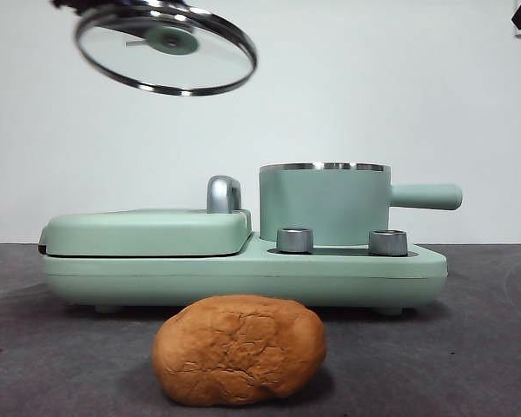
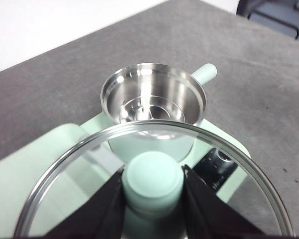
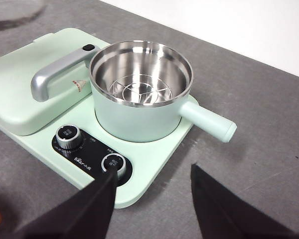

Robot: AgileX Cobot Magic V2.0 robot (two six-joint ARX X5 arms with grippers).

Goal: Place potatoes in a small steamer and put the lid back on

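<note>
The left gripper (image 2: 152,199) is holding the lid (image 1: 166,47) up in the air, high above the flat green griddle (image 1: 148,230) and off to the griddle's side of the small steamer (image 1: 325,204). Its two black jaws are squeezing the little green knob (image 2: 153,179) from both sides, and the glass is tipping a bit. The griddle is sitting right beside the small steamer on the same green base (image 1: 243,274). In front of the small steamer, on the grey table (image 1: 469,347), the potato (image 1: 239,349) is lying by itself, and nothing is touching it. The small steamer is standing open, and its shiny inside (image 3: 141,74) is showing a metal rack at the bottom and no food. Two silver dials (image 3: 69,136) are sitting on the base just in front of the small steamer. The right gripper (image 3: 152,199) is hanging above the table in front of the small steamer, with its jaws partly open and nothing between them. So I think the lid step is done and the potato step is coming up. The next move is probably asking the right gripper to go down to the potato, close around its fat middle, lift it and lower it into the small steamer. The potato is looking almost as wide as the small steamer, so it needs to go in straight.
</note>
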